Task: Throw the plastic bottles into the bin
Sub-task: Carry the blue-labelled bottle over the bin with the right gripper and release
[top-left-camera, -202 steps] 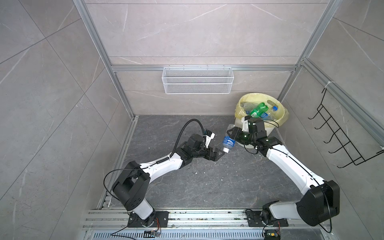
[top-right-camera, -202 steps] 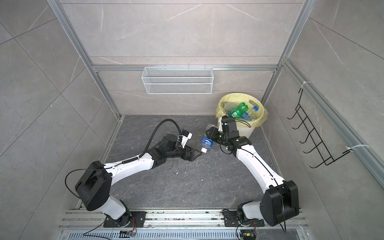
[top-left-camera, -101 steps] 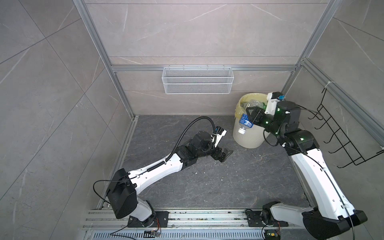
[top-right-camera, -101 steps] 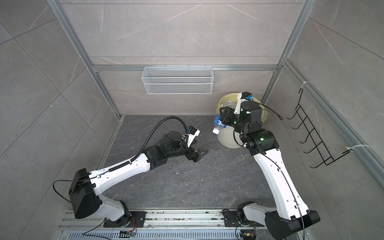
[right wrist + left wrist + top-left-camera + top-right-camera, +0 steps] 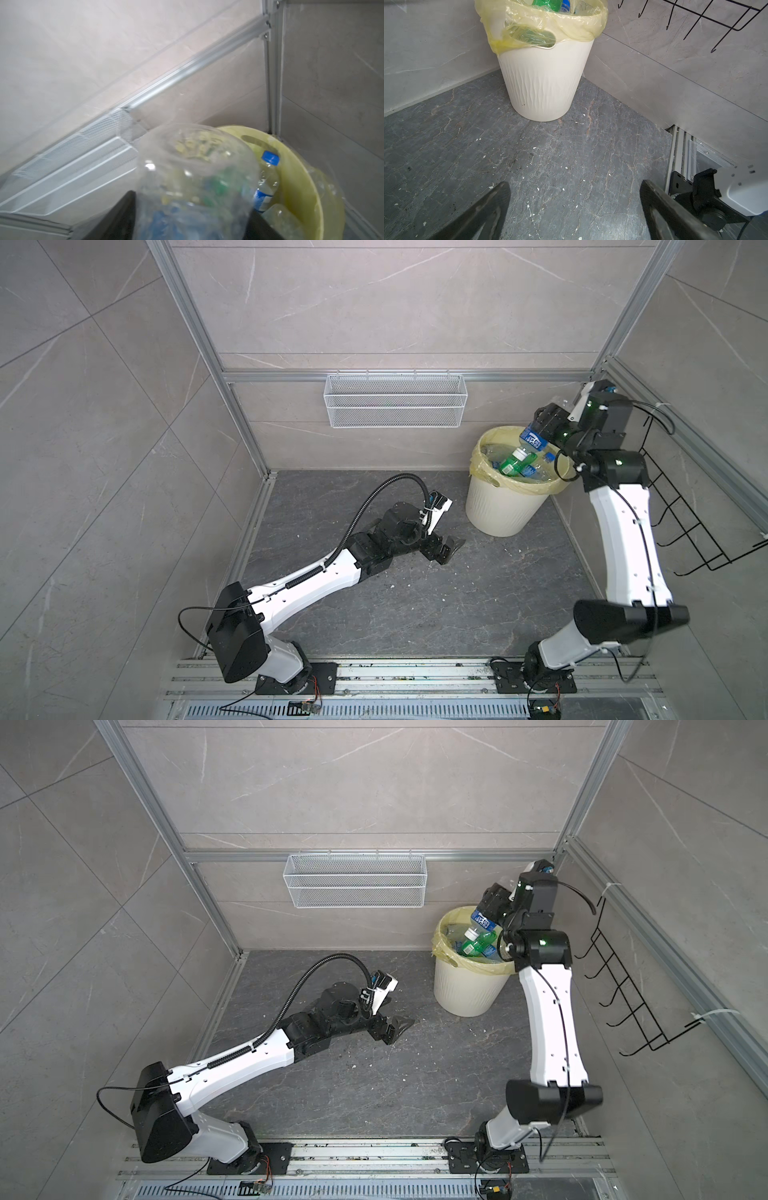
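The cream ribbed bin [image 5: 503, 510] [image 5: 465, 990] [image 5: 544, 83], lined with a yellow bag, stands in the back right corner. It holds several plastic bottles, among them a green one [image 5: 513, 464] [image 5: 473, 946] and a blue-capped one [image 5: 268, 187]. Over its rim my right gripper [image 5: 540, 427] [image 5: 488, 907] [image 5: 191, 203] has its fingers wide apart. A clear blue-labelled bottle [image 5: 534, 440] [image 5: 481, 921] [image 5: 193, 166] sits blurred between them, cap down over the bin. Well above the floor's middle, my left gripper [image 5: 451, 549] [image 5: 399, 1029] [image 5: 574, 185] is open and holds nothing.
A white wire mesh basket [image 5: 395, 406] hangs on the back wall. A black wire hook rack [image 5: 685, 510] hangs on the right wall, close behind the right arm. The dark stone floor [image 5: 415, 605] shows only small white specks.
The right arm rose with the bottle and swung back over the bin, and its fingers have spread. The left arm rose a little and stays open.
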Available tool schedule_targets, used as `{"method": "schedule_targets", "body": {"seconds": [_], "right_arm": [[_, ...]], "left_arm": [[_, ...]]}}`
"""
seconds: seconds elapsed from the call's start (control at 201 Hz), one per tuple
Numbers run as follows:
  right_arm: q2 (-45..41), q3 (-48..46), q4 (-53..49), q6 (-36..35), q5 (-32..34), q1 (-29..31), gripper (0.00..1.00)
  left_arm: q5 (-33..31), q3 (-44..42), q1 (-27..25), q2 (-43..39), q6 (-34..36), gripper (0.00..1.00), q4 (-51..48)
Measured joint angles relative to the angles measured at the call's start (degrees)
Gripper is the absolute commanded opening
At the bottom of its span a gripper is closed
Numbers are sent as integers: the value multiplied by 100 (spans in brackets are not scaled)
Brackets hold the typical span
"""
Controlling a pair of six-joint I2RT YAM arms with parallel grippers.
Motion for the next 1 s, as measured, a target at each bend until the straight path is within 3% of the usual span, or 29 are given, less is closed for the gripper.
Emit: {"method": "schedule_targets", "body": {"seconds": [0.109, 0.513, 0.742, 1.0], "right_arm": [[382, -295, -223, 103, -186, -170, 99], [-931, -1010, -125, 116, -385, -131, 100], [-1152, -1384, 42, 116, -483, -131, 100], [-1335, -2396, 160, 133, -597, -118, 100]], "left_arm": [[-33, -48, 0, 0, -2, 100, -22], [-72, -107, 0, 92, -94, 100, -66], [-170, -155, 0, 90, -131, 100, -52], [-887, -369, 0, -9, -127, 100, -72]]}}
